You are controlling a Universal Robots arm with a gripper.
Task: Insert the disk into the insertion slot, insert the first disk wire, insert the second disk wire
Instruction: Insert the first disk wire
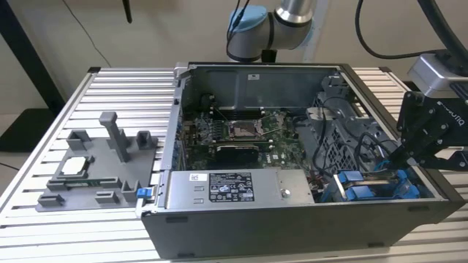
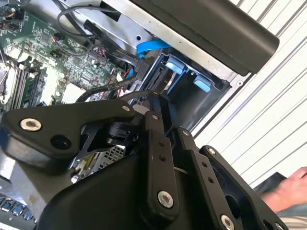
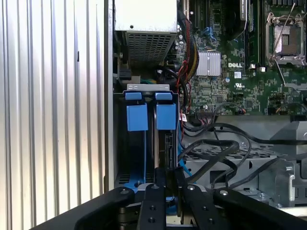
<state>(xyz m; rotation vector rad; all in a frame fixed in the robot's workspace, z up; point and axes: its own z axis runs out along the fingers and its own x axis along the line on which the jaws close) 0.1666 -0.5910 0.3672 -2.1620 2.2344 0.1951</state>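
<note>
Blue-framed disk [image 3: 166, 117], apparently inside insertion slot [image 3: 147, 87]

The table [image 1: 109, 87] is showing ribbed, satin-bright metal, while the PC case [image 1: 292, 230] is wearing matt grey metal. Fittings on the insertion slot [image 3: 148, 87] are gleaming as smooth blue plastic; the hand [image 3: 167, 175] is looking matt black.

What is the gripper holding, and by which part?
Cannot be told; the black gripper sits at the grey metal drive cage with blue fittings.
</note>
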